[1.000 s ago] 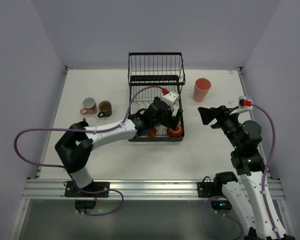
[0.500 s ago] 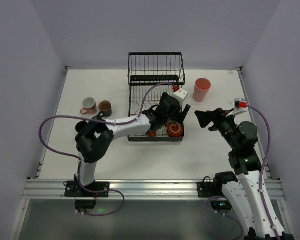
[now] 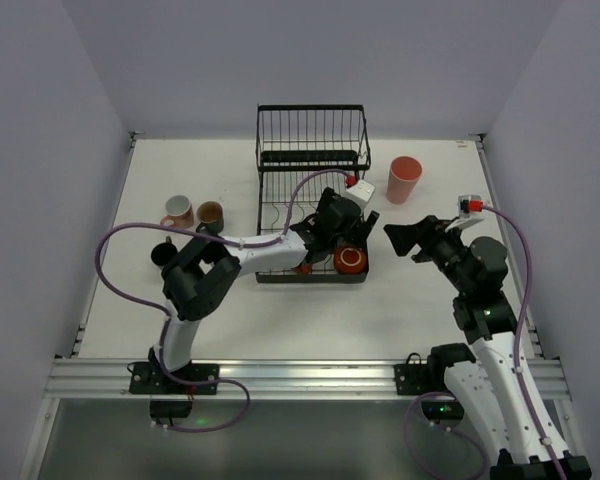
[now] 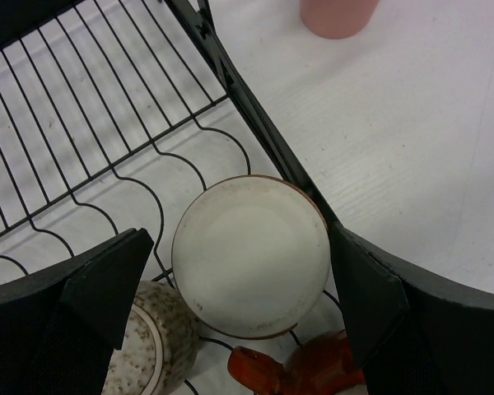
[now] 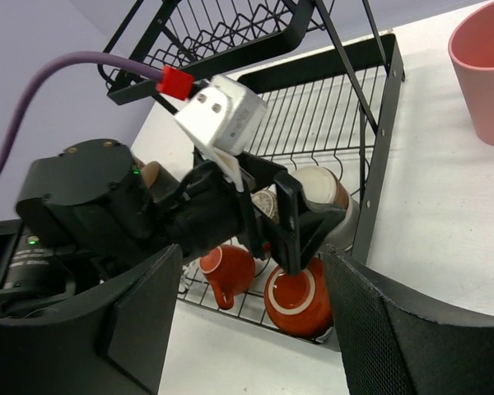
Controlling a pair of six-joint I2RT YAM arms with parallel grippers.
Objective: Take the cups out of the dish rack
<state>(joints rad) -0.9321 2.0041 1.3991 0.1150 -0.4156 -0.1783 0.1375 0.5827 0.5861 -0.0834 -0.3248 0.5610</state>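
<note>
**Left gripper** (image 4: 240, 245), jaws spread to their widest, straddles a brown-rimmed cup (image 4: 251, 276) in the lower tray of the dish rack (image 3: 310, 157). One finger stands on either side of the cup, and as far as we can tell neither touches it.

The cup turns a pale round face to the wrist camera; we cannot tell whether this is its base or its mouth. We judge it to be glazed ceramic: stiff, of modest weight, smooth enough to slip and liable to chip against the wire. We would therefore take hold across its round side wall, squarely, before lifting clear of the dividers.

Just beside one finger, on the side away from the tumbler, lies a speckled cup (image 4: 152, 346). On the near side of the jaws sits an orange-red cup (image 5: 297, 301), close enough that a closing finger might nudge it.

**Right gripper** (image 3: 396, 240) hangs to the right of the rack, apart from it, partly spread and empty.

Beyond the left gripper and to its right, a tall pink tumbler (image 3: 404, 179) stands upright. Well off to its left, a pink-and-white mug (image 3: 178, 211) and a brown mug (image 3: 210, 213) stand side by side.

The table (image 3: 280, 320) is white, flat and matt, with room either side of the rack for setting cups down. Pale lilac walls (image 3: 310, 50) close it in at left, rear and right.
</note>
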